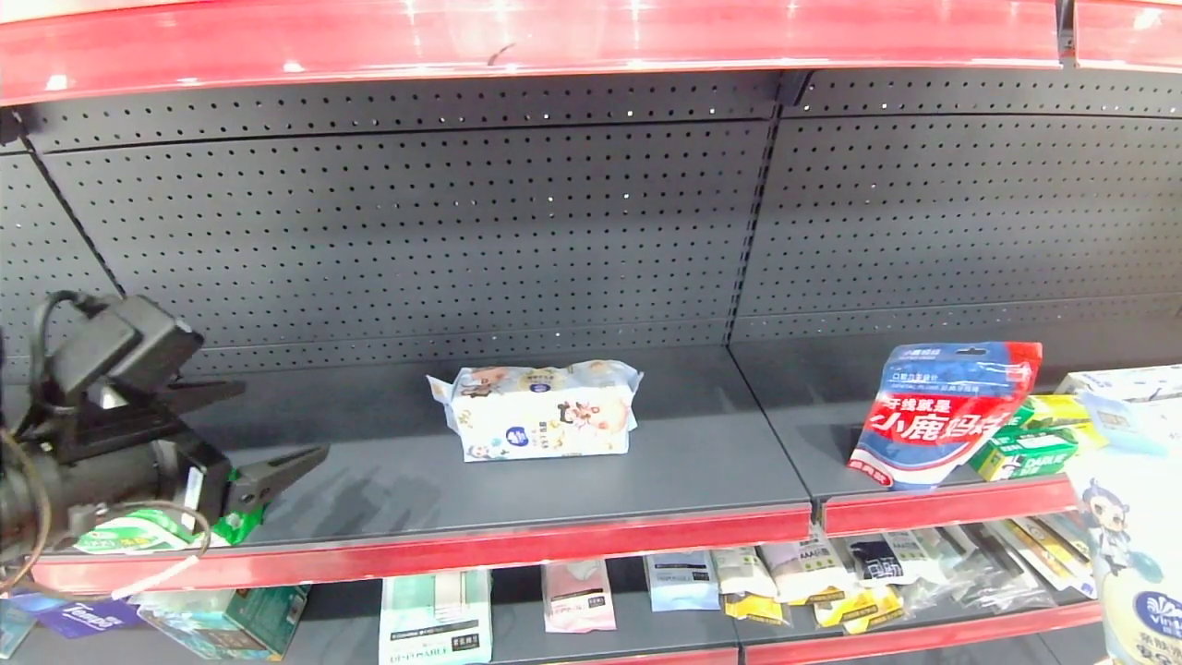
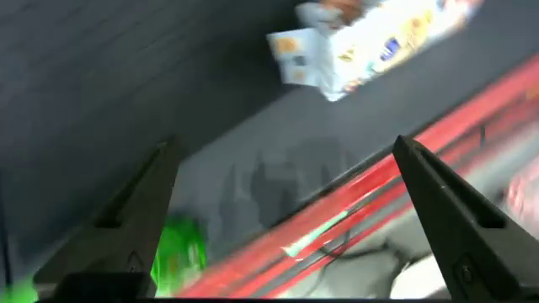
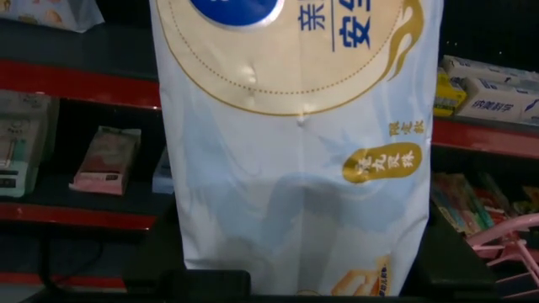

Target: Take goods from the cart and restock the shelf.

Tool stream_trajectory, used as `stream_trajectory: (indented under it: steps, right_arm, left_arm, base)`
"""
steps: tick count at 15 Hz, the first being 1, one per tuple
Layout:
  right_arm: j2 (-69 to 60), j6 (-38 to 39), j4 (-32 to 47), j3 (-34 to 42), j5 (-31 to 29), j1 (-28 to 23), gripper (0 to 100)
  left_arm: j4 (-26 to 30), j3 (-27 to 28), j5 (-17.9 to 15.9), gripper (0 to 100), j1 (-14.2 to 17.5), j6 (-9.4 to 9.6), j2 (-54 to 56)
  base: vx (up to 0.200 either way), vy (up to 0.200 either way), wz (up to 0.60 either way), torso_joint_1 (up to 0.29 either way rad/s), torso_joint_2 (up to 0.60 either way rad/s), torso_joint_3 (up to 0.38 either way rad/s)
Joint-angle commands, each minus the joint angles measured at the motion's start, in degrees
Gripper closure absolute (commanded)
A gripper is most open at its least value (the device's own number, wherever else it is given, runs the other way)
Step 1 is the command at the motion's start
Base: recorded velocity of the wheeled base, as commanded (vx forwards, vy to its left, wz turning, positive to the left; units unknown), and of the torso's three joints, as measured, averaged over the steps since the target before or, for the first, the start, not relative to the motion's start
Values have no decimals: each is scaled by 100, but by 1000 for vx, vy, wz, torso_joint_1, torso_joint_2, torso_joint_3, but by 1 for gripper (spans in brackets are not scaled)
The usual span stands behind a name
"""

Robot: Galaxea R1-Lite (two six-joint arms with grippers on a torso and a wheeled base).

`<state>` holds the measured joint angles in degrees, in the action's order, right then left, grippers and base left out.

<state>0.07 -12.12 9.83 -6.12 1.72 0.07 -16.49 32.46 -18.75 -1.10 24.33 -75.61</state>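
Grey shelf (image 1: 702, 443) bears a wipes pack (image 1: 540, 413) and a pouch (image 1: 937, 416).

Shop aisle, red-edged pegboard shelves (image 1: 702, 453), packaged goods (image 1: 540, 411) on display

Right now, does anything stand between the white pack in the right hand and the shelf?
Yes: a red-and-blue pouch and green boxes stand at the shelf edge beside the white pack; a gap lies between pouch and wipes pack.

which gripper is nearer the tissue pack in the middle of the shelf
Left. The left gripper hangs open over the shelf's left end, with the tissue pack to its right. The right gripper holds a white pack at the far right, farther away.
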Motion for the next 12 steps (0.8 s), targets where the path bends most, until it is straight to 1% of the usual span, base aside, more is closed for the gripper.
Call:
stream_trajectory:
  steps: [1, 2, 3, 4, 5, 6, 7, 9, 10, 11, 12]
  right_arm:
    - [-7, -19, 2, -3, 4, 1, 100]
    - [-7, -36, 2, 6, 4, 1, 100]
    - [-7, -36, 2, 6, 4, 1, 100]
    - [-7, -45, 2, -3, 4, 1, 100]
    - [-7, -54, 2, -3, 4, 1, 100]
    - [-7, -54, -7, -3, 4, 1, 100]
    - [-7, -45, -7, -3, 4, 1, 100]
    - [-7, -45, -7, -3, 4, 1, 100]
    - [-7, -45, -7, -3, 4, 1, 100]
    - [-7, -45, -7, -3, -5, 1, 100]
    - [-7, -54, -7, -3, -5, 1, 100]
  left_arm:
    - [23, 805, -639, 0, -92, 854, -1527]
    - [41, 1104, -709, 0, -189, 1021, -1861]
    - [41, 1104, -709, 0, -189, 1021, -1861]
    - [67, 1456, -735, 0, -391, 1126, -2266]
    - [182, 1667, -779, 0, -541, 1135, -2494]
    - [419, 1878, -797, 0, -699, 1144, -2643]
    - [735, 2203, -797, 0, -831, 1232, -2854]
    - [1008, 2660, -911, 0, -831, 1654, -3268]
    - [1140, 2844, -973, 0, -840, 1733, -3391]
    - [1289, 2994, -982, 0, -848, 1759, -3452]
    - [1570, 3407, -973, 0, -883, 1821, -3707]
  base:
    - [0, 0, 0, 0, 0, 0]
    - [0, 0, 0, 0, 0, 0]
    - [0, 0, 0, 0, 0, 0]
    - [0, 0, 0, 0, 0, 0]
    - [0, 0, 0, 0, 0, 0]
    - [0, 0, 0, 0, 0, 0]
    - [0, 0, 0, 0, 0, 0]
    - [0, 0, 0, 0, 0, 0]
    - [0, 0, 0, 0, 0, 0]
    - [0, 0, 0, 0, 0, 0]
    - [0, 0, 0, 0, 0, 0]
